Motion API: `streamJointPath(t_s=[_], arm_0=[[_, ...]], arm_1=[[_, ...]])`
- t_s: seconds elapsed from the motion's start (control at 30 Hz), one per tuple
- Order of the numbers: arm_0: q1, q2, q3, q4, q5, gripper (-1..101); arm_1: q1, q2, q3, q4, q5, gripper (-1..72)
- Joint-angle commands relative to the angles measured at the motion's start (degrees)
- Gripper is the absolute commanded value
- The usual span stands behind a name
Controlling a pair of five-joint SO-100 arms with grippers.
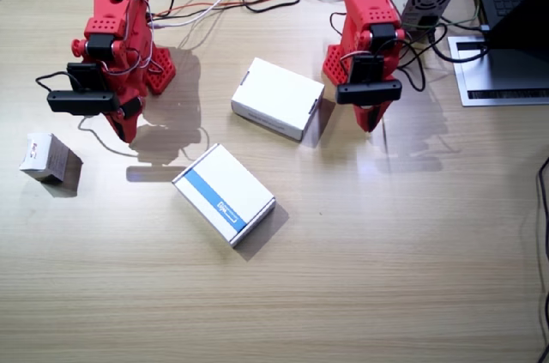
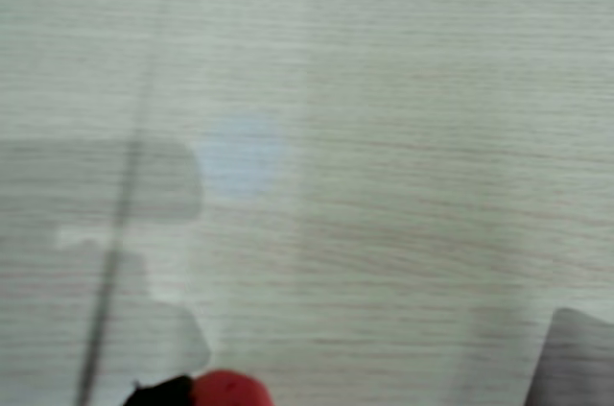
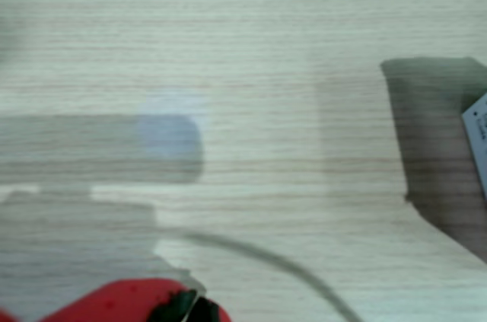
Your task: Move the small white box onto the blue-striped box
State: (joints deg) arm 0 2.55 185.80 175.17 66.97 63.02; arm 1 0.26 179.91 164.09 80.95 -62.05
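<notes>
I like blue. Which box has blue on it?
The blue-striped box, the flat one lying nearest the table's front; the plain white box and small white box have none.

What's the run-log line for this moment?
stage: not started | small white box: on table, near right arm | blue-striped box: table centre, top bare | left arm: parked | grippers: state unclear
</notes>
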Motion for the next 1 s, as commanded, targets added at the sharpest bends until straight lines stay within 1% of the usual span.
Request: streamJointPath(t_s=[0.0,0.2,0.27,0.3,0.33,0.4,0.43,0.47,0.5,0.57,0.63,0.67,0.73,0.77,0.8,0.87,0.97], arm_0=[[-0.88,1.41,-1.05,2.20,3.60,0],[-1.41,1.41,-1.05,1.67,2.72,0],[-1.49,1.41,-1.05,1.49,2.46,0],[-1.49,1.41,-1.05,1.41,2.29,0],[-1.49,1.41,-1.05,1.32,2.02,0],[-1.49,1.41,-1.05,0.70,1.14,0],[-1.49,1.41,-1.05,0.53,0.79,0],[-1.49,1.49,-1.05,0.35,0.53,0],[-1.49,1.49,-1.05,0.18,0.26,0],[-1.76,1.49,-1.05,-0.18,0.00,0],[-1.85,1.49,-1.05,-0.35,0.26,0],[-1.93,1.49,-1.05,-0.44,0.62,0],[-2.11,1.49,-1.05,-0.62,1.32,0],[-2.20,1.49,-1.05,-0.62,1.49,0],[-2.20,1.49,-1.05,-0.62,1.58,0],[-2.20,1.49,-1.05,-0.70,1.32,0],[-2.20,1.58,-1.05,-0.97,1.23,0]], arm_1=[[1.23,-0.70,-0.62,1.76,-12.57,0.2],[2.72,-0.53,-0.62,1.67,-10.28,0.2],[3.34,0.09,-0.70,1.85,-10.63,0.2],[3.60,1.32,-2.46,3.52,-11.16,3.8],[6.06,1.32,-7.38,5.54,-11.78,8.4],[10.72,1.41,-22.41,12.66,-15.82,16.2],[12.39,1.32,-28.04,14.94,-17.58,22.4],[13.97,1.32,-30.94,15.91,-19.34,27.7],[15.73,1.05,-31.82,16.08,-21.27,31.4],[19.60,0.62,-32.43,16.44,-25.93,37.1],[22.94,-4.83,-37.88,18.11,-32.70,42.2],[24.79,-11.43,-42.71,19.34,-37.00,43.9],[29.53,-27.60,-54.76,21.71,-45.00,44.4],[32.08,-35.60,-60.47,21.88,-47.99,44.5],[34.63,-43.33,-65.83,21.88,-50.45,44.6],[37.71,-55.99,-74.09,21.62,-53.61,44.7],[39.99,-68.99,-80.68,21.80,-59.33,45.3]])
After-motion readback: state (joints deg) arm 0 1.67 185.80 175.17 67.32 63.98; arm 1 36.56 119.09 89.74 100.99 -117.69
